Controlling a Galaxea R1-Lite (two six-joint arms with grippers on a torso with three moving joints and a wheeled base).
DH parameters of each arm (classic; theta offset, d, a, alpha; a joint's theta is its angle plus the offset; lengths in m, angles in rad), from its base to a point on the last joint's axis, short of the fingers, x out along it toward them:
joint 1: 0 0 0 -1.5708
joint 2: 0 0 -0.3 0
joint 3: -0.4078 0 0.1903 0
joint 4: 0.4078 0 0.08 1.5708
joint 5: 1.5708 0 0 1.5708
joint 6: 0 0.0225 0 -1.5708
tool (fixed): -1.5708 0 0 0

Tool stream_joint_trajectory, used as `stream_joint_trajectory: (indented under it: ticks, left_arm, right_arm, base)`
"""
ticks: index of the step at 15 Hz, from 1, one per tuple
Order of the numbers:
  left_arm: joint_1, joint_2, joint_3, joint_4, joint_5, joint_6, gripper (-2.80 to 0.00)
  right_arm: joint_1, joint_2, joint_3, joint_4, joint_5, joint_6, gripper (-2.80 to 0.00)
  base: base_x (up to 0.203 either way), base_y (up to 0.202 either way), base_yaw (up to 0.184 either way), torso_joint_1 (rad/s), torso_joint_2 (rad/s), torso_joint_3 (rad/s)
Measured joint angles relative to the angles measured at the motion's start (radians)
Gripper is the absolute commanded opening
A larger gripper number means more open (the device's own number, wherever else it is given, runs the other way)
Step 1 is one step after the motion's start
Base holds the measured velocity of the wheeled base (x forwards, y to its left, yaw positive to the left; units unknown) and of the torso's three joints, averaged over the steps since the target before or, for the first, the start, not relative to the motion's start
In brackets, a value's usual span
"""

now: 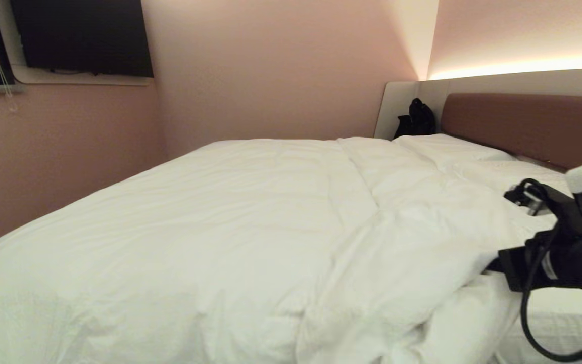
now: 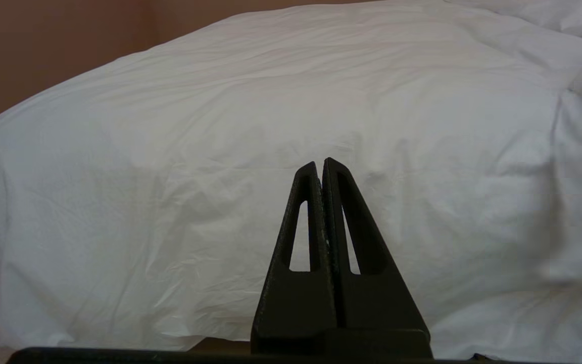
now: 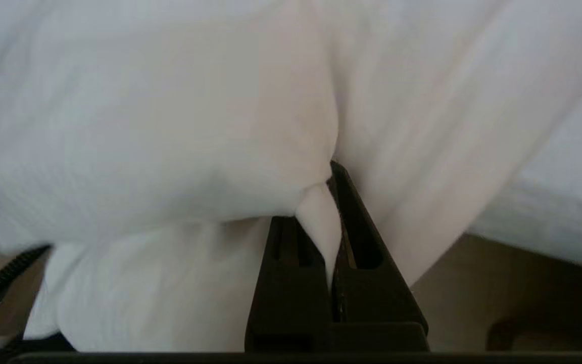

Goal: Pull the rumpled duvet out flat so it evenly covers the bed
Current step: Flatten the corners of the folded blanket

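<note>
My right gripper [image 3: 329,202] pinched a fold of the duvet [image 1: 250,222], near right side of the bed [image 1: 564,313]; my left gripper [image 2: 320,167] closed, empty; no writing legible

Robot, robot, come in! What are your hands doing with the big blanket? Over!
Right gripper shut on a fold of the duvet. Left gripper shut, empty, short of the duvet. Duvet bunched at near right corner of the bed. Nothing blocking.

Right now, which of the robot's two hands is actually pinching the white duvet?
The right gripper: a fold of the duvet is clamped between its fingers. The left gripper is shut on nothing, short of the bed.
</note>
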Motion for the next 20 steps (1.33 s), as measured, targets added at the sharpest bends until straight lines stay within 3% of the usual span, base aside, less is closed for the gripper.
stream_joint_trajectory:
  ticks: [5, 6, 7, 15, 20]
  left_arm:
    - [0.0, 0.0, 0.0, 0.001, 0.0, 0.0, -2.8]
    - [0.0, 0.0, 0.0, 0.0, 0.0, 0.0, -2.8]
    - [0.0, 0.0, 0.0, 0.0, 0.0, 0.0, -2.8]
    - [0.0, 0.0, 0.0, 0.0, 0.0, 0.0, -2.8]
    - [0.0, 0.0, 0.0, 0.0, 0.0, 0.0, -2.8]
  right_arm:
    - [-0.08, -0.218, 0.212, -0.002, 0.01, -0.077, -2.8]
    - [-0.082, -0.241, 0.235, -0.002, 0.009, -0.087, -1.67]
    - [-0.083, -0.257, 0.249, -0.001, 0.009, -0.092, 0.0]
    - [-0.086, -0.498, 0.371, 0.057, 0.005, -0.067, 0.0]
    - [-0.084, -0.668, 0.334, 0.171, 0.01, -0.066, 0.0]
  base:
    - [0.0, 0.0, 0.0, 0.0, 0.0, 0.0]
    - [0.0, 0.0, 0.0, 0.0, 0.0, 0.0]
    - [0.0, 0.0, 0.0, 0.0, 0.0, 0.0]
    - [0.0, 0.0, 0.0, 0.0, 0.0, 0.0]
    - [0.0, 0.0, 0.0, 0.0, 0.0, 0.0]
